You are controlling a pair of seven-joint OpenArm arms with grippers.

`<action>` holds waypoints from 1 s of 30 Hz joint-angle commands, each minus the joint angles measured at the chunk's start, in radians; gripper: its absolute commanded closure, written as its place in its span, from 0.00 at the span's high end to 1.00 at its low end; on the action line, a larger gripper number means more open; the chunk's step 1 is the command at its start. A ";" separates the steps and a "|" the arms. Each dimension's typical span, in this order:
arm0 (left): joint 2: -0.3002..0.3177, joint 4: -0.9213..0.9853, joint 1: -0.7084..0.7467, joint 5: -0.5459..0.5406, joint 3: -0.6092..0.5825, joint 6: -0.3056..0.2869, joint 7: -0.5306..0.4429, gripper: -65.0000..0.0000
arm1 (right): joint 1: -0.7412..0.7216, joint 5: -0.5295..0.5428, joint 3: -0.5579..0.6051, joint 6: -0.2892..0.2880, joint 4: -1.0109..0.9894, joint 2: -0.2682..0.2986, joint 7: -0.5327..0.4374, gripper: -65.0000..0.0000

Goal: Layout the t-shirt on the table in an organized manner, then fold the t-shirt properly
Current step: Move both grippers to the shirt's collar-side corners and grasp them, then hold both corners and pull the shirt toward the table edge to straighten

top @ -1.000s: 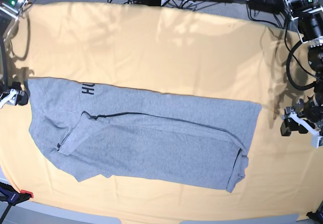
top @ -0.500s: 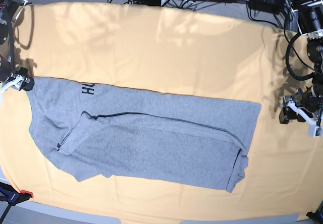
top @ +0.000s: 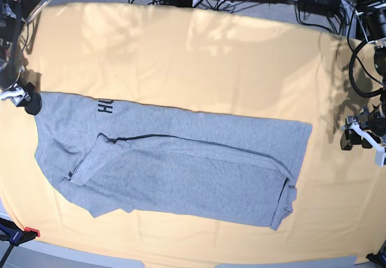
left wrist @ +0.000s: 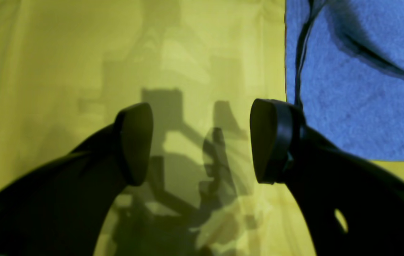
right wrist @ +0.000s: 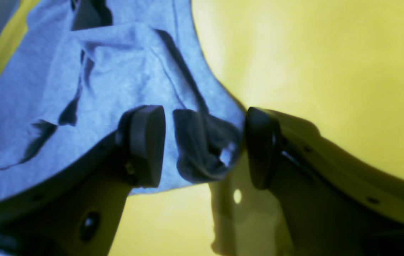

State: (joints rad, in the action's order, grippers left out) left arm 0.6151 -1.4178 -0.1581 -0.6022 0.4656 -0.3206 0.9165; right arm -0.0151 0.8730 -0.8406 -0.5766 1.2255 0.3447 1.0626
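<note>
At the t-shirt (right wrist: 123, 81) corner my right gripper (right wrist: 203, 145) gapes wide, empty; closing carelessly could bunch the fabric.

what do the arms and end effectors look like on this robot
Each end effector has two dark, curved fingers ending in flat rounded pads, seen on the left end effector and right end effector. Small round holes pierce the fingers. In the base view the wrists carry white fittings on black bodies, with black cables looping along the arm on that view's right.
</note>
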 commanded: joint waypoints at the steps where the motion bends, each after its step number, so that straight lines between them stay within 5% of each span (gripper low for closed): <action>1: 0.025 -0.014 -0.019 -0.010 0.007 0.000 -0.024 0.67 | 0.005 -0.011 0.000 0.002 0.005 0.001 0.033 0.58; 11: 0.023 -0.014 -0.020 -0.039 0.007 0.000 -0.025 0.67 | 0.037 -0.016 0.005 -0.052 0.003 -0.031 0.029 0.55; 13: 0.019 -0.014 -0.020 -0.045 0.007 0.000 -0.025 0.67 | 0.037 -0.016 0.005 -0.053 0.003 -0.032 0.029 0.41; 16: 0.004 -0.014 -0.020 -0.079 0.007 0.001 -0.025 0.67 | 0.037 -0.016 0.005 -0.109 0.003 -0.031 0.034 0.01; 23: -0.079 -0.014 -0.019 -0.033 0.007 0.083 -0.026 0.67 | 0.038 -0.013 0.005 -0.122 0.003 -0.023 0.040 0.00; 30: -0.161 -0.009 -0.019 0.036 0.006 0.091 -0.048 0.67 | 0.037 -0.009 0.005 -0.122 0.004 -0.010 0.049 0.00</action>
State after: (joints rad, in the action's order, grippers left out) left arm 0.4320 -1.4162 -0.1585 -0.5575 0.4656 -0.2340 0.8898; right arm 0.0223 0.8871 -0.8387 -0.6979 1.2236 0.3183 1.0775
